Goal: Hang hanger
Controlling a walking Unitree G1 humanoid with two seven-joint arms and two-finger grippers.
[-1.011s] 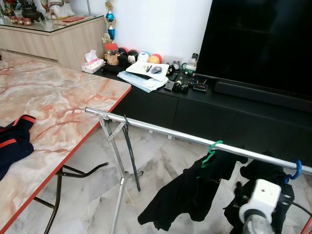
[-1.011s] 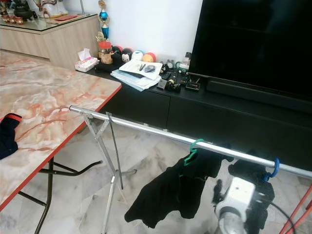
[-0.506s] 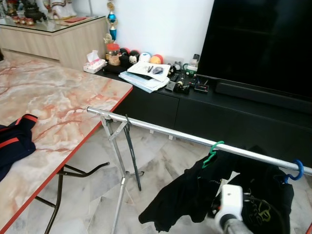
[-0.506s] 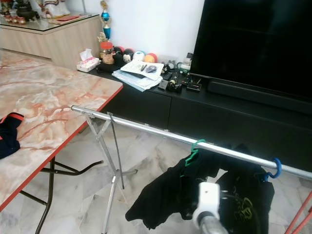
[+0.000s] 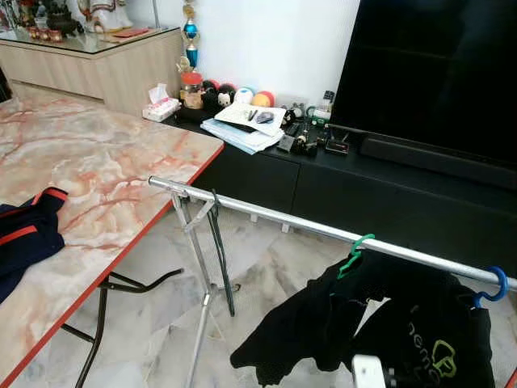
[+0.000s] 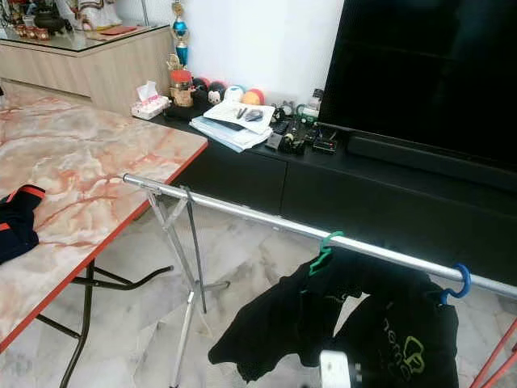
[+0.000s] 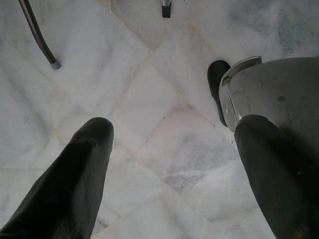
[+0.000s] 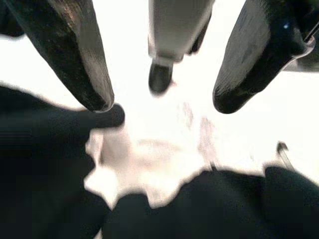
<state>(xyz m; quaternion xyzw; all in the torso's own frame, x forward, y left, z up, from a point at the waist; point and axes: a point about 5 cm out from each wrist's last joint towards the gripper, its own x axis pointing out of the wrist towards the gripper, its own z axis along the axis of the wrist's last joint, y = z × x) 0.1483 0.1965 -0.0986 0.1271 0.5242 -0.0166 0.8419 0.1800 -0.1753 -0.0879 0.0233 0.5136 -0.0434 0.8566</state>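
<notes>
The right arm, which a second ago rose in front of the shirt (image 5: 436, 331), has dropped almost out of the head views; half a second ago its white wrist housing still covered the lower part of the cloth. With it gone, the shirt hangs free and flat, its green print uncovered, from the blue hanger (image 5: 491, 284) hooked over the rail (image 5: 275, 220) near its far right end. Beside it, a green hanger (image 5: 352, 252) carries another black garment (image 5: 295, 335). To my eye the hanger is hung — the arm is pulling away rather than adjusting.

The right gripper (image 8: 159, 102) is spread wide and empty, pointing down; its fingers (image 8: 75, 55) stand well apart over pale floor with dark cloth below, touching none of it as far as I can tell. The left gripper (image 7: 174, 159) hangs idle over the floor tiles, likewise apart and holding nothing — a dark blue garment (image 5: 24, 242) lies on the marble table (image 5: 121, 162), perhaps next
</notes>
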